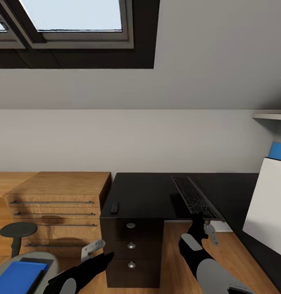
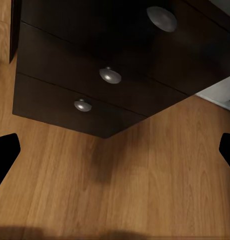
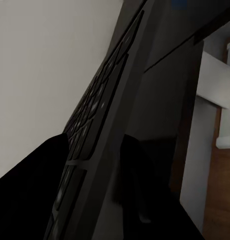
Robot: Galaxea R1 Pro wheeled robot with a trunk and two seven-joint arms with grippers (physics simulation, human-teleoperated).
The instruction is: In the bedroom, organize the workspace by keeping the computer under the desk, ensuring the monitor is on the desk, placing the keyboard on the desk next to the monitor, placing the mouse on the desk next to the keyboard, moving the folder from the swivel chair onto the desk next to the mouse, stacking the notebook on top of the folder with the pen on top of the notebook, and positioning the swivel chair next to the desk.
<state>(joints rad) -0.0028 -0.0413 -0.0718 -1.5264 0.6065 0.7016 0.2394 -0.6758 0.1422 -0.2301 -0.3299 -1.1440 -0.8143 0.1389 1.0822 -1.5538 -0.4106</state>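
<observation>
The keyboard (image 1: 193, 196) is held tilted above the glossy black desk (image 1: 144, 192), its near end jutting past the front edge. My right gripper (image 1: 201, 222) is shut on that near end; in the right wrist view its dark fingers (image 3: 42, 190) clamp the keyboard (image 3: 99, 115). The monitor (image 1: 267, 208) stands at the right with its white back toward me. A small dark mouse (image 1: 114, 208) rests near the desk's left front corner. The blue folder (image 1: 18, 275) lies on the grey swivel chair seat (image 1: 50, 261), lower left. My left gripper (image 1: 99, 253) hangs open before the drawer unit (image 1: 132, 245).
A low light-wood cabinet (image 1: 59, 196) adjoins the desk's left side, with the swivel chair's round dark armrest (image 1: 18, 230) in front of it. The left wrist view shows the three drawer knobs (image 2: 110, 75) over wooden floor (image 2: 145, 190). A wall shelf (image 1: 271, 116) sits upper right.
</observation>
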